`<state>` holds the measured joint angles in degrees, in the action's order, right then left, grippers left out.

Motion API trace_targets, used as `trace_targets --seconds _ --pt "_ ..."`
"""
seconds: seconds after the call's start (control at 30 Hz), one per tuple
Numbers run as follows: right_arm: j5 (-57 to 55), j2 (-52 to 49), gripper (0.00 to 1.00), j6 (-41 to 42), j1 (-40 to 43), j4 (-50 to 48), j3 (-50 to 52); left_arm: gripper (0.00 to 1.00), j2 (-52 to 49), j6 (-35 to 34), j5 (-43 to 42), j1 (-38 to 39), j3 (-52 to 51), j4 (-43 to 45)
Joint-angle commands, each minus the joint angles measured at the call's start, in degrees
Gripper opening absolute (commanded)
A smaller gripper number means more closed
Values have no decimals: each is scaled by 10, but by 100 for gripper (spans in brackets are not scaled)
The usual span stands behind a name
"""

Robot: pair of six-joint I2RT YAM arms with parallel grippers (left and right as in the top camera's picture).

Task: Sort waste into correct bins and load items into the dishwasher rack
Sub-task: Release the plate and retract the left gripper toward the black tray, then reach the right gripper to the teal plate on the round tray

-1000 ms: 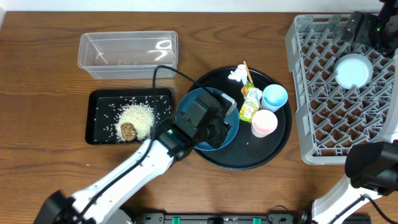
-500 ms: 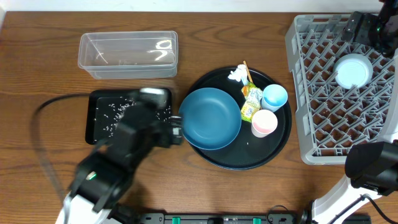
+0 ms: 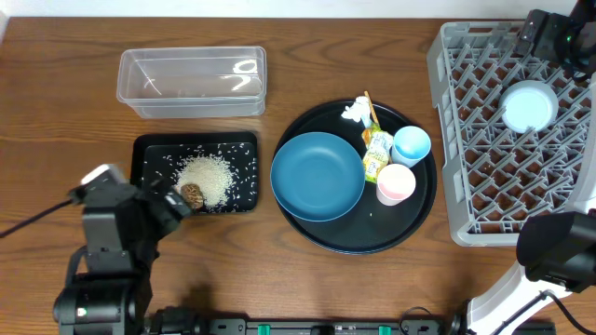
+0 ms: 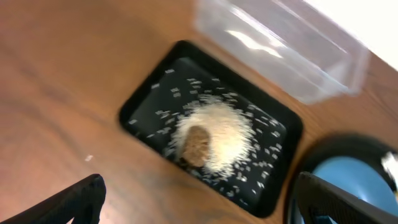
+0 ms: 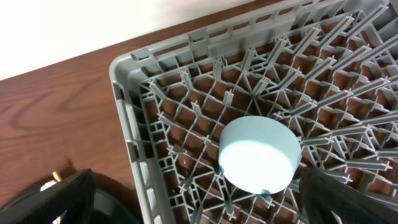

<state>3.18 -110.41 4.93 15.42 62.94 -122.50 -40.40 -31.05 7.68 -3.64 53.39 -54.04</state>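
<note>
My left gripper (image 3: 175,201) (image 4: 199,211) hangs open and empty over the table at the near-left corner of the shallow black bin (image 3: 147,149) (image 4: 283,124). That bin holds white rice (image 3: 207,172) (image 4: 217,127) and a brown lump (image 3: 192,195) (image 4: 197,144). The clear tub (image 3: 191,81) (image 4: 280,50) stands behind it. The dark blue plate (image 3: 318,176) (image 4: 348,180) lies flat on the round black tray (image 3: 354,244). Beside the plate are the wrapper (image 3: 375,154), tissue (image 3: 353,112), chopstick (image 3: 369,104), light blue cup (image 3: 411,145) and pink cup (image 3: 396,183). My right gripper (image 3: 542,35) (image 5: 199,205) is open above the grey rack (image 3: 447,140) (image 5: 124,124), where the white bowl (image 3: 530,105) (image 5: 260,152) sits upside down.
Bare wooden tabletop lies left of and in front of the black bin. The rack's tall openwork wall (image 3: 438,56) stands close to the round tray's right side. A black cable (image 3: 28,223) trails left from my left arm.
My left arm has swung from the blue plate to the table's lower left and its jaws have opened. The plate now lies flat on the round tray. The right arm barely moved.
</note>
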Motion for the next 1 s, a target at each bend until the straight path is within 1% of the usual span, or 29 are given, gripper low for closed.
trace_targets --seconds 0.0,0.07,0.13,0.17,0.2,0.23,0.27,0.3,0.33,0.37,0.4,0.47,0.6,0.63,0.67,0.77,0.83,0.97 --pt "23 6 99 17 4 -2 -4 98 -2 -63 7 -41 9 -12" --pt "97 6 99 65 3 38 -4 98 -2 -77 7 -61 9 -23" --pt "160 6 99 81 4 99 -4 98 -2 -81 7 -76 9 -30" --pt "191 5 99 104 3 118 -4 98 -2 -81 7 -83 9 -32" --pt "233 6 99 137 3 127 -4 98 -2 -81 7 -88 8 -33" --pt "263 6 99 137 3 130 -4 98 -3 -81 7 -91 8 -34" --pt "330 7 99 106 2 130 -4 98 -3 -81 7 -93 7 -35" --pt "388 7 98 56 -3 129 -4 98 -3 -81 7 -94 7 -37" --pt "455 7 95 -12 -13 134 -4 98 -4 -81 7 -94 6 -38" --pt "480 8 95 -49 -26 144 -4 98 -4 -81 7 -94 5 -40" --pt "474 9 94 -62 -41 154 -4 98 -4 -81 7 -94 3 -40" --pt "416 10 94 -75 -81 172 -4 98 -4 -81 7 -94 0 -40" --pt "236 10 96 -124 -205 211 -4 98 -10 -81 7 -94 0 -40" --pt "188 10 96 -124 -243 214 -4 98 -13 -81 7 -94 0 -40" --pt "150 10 99 -123 -279 209 -4 98 -16 -81 7 -94 0 -40" --pt "43 9 99 -123 -376 186 -4 98 -31 -83 7 -94 0 -39" --pt "-5 4 97 -123 -433 176 -4 98 -45 -83 7 -102 0 -39" --pt "-37 -17 98 -123 -517 177 -4 98 -74 -83 7 -136 0 -38"
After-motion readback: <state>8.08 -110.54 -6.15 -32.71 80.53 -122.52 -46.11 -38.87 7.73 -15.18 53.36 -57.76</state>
